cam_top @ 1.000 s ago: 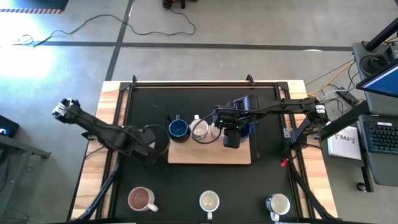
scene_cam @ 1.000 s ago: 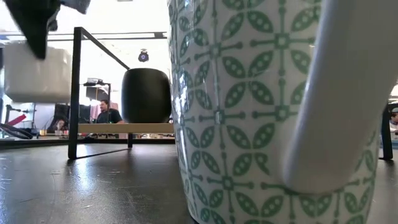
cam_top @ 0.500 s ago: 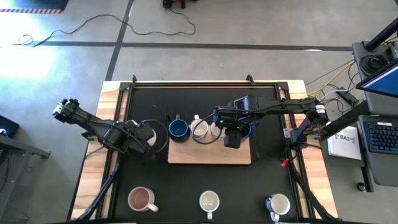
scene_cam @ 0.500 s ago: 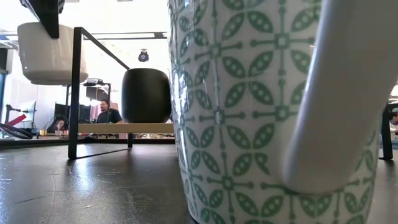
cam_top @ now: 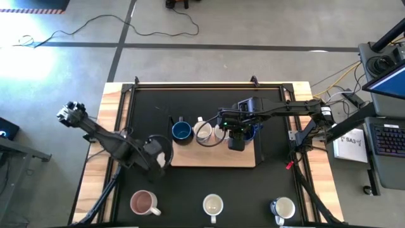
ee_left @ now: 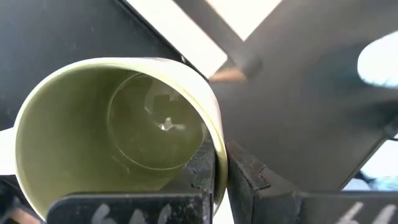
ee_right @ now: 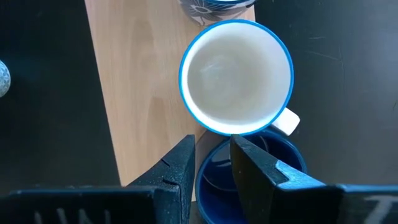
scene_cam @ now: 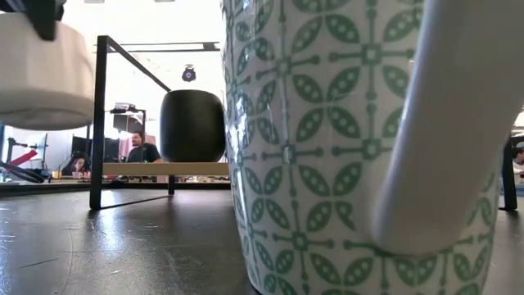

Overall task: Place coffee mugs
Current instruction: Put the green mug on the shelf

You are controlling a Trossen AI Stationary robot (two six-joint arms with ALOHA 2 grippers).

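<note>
Black table (cam_top: 272, 183) carries a flat, rectangular board of light wood (cam_top: 209, 158) at its middle. The board's long axis runs across the table from the left arm's side to the right arm's side. A row of mugs stands along the board's far edge, starting with a round blue ceramic mug (cam_top: 181, 132) near the left end. The strip of board in front of that row looks bare.

The mug in hand is a pale ceramic one with a greenish-yellow inside (cam_top: 158, 152). It hangs just off the board's left short end, and the low view shows it lifted clear of the table. The left pincer (ee_left: 221, 158) is pinching that mug's wall, one finger inside the rim and one outside. From this pincer the board lies straight toward the right arm's side, along the board's own long axis. The left arm is much the nearer one to that open end, so a short carry inward and down would likely set the mug there.

The right pincer (ee_right: 214, 162) is over the board's other end, slightly spread astride the rim of a dark blue glazed mug (ee_right: 273, 168).
</note>
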